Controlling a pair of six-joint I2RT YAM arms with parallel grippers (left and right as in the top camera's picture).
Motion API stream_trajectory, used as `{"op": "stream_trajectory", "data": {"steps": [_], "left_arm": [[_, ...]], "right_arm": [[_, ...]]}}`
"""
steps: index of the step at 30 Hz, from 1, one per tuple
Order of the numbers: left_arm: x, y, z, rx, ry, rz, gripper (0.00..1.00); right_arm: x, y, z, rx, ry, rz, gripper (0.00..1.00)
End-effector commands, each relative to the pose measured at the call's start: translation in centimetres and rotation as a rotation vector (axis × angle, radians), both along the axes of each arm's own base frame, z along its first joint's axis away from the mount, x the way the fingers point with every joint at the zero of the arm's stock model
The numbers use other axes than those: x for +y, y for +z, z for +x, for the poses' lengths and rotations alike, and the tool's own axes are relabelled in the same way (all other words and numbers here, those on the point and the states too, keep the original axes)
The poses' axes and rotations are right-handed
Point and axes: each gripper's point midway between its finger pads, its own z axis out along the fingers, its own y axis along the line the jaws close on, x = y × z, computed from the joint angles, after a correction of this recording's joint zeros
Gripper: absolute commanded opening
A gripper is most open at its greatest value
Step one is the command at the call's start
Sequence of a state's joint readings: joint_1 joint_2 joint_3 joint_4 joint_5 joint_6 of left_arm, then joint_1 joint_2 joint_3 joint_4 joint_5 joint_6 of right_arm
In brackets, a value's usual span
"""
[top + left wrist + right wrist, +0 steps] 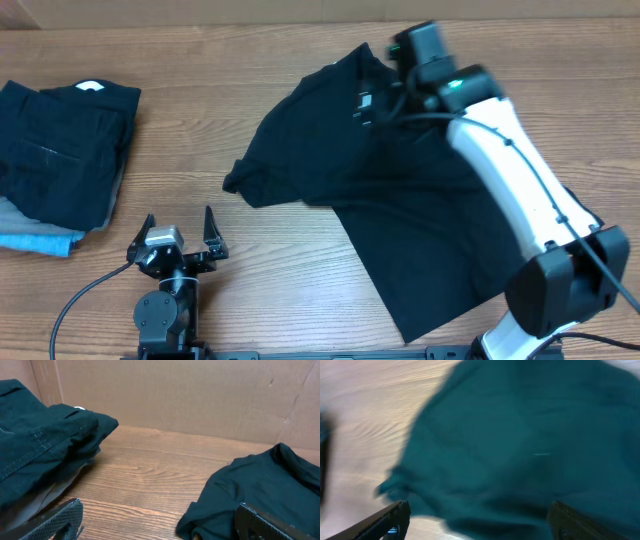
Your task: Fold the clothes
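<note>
A black T-shirt (400,190) lies crumpled and spread on the wooden table, from the back centre to the front right. It shows at the right in the left wrist view (260,490) and fills the blurred right wrist view (520,445). My right gripper (375,100) hovers over the shirt's upper part, open and empty (477,520). My left gripper (178,235) rests near the front left, open and empty (160,522), apart from the shirt's sleeve.
A stack of folded dark clothes on a blue piece (60,150) sits at the left edge, also in the left wrist view (45,445). A cardboard wall (175,395) stands behind the table. A cable (85,300) runs by the left arm's base.
</note>
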State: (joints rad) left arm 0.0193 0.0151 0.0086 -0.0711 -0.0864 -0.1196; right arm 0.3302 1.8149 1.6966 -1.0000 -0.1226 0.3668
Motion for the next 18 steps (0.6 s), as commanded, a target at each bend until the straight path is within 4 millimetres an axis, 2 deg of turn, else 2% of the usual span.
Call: {"op": "stream_trajectory", "data": {"steps": [1, 3, 4, 6, 8, 9, 13, 18], "left_arm": [[-0.2, 0.1, 0.0, -0.006, -0.009, 0.019, 1.00], [-0.2, 0.1, 0.0, -0.006, -0.009, 0.019, 1.00], [-0.2, 0.1, 0.0, -0.006, -0.009, 0.019, 1.00], [-0.2, 0.1, 0.0, -0.006, -0.009, 0.019, 1.00], [-0.2, 0.1, 0.0, -0.006, -0.009, 0.019, 1.00], [-0.2, 0.1, 0.0, -0.006, -0.009, 0.019, 1.00], [-0.2, 0.1, 0.0, -0.006, -0.009, 0.019, 1.00], [-0.2, 0.1, 0.0, -0.006, -0.009, 0.019, 1.00]], "right_arm": [[-7.7, -0.7, 1.2, 0.036, -0.169, -0.049, 0.86], [-11.9, -1.7, 1.5, 0.048, -0.268, -0.107, 0.86], [-13.4, -2.6, 1.3, 0.058, -0.275, -0.126, 0.84], [-13.8, -4.2, 1.0, 0.059, -0.192, -0.164, 0.79], [-13.4, -5.5, 0.8, 0.052, -0.118, -0.194, 0.78], [-13.2, -6.2, 0.8, 0.043, -0.081, -0.205, 0.82], [-10.9, -9.5, 0.0, 0.017, 0.093, -0.199, 0.82], [-7.7, -11.2, -0.3, -0.043, 0.238, -0.230, 0.82]]}}
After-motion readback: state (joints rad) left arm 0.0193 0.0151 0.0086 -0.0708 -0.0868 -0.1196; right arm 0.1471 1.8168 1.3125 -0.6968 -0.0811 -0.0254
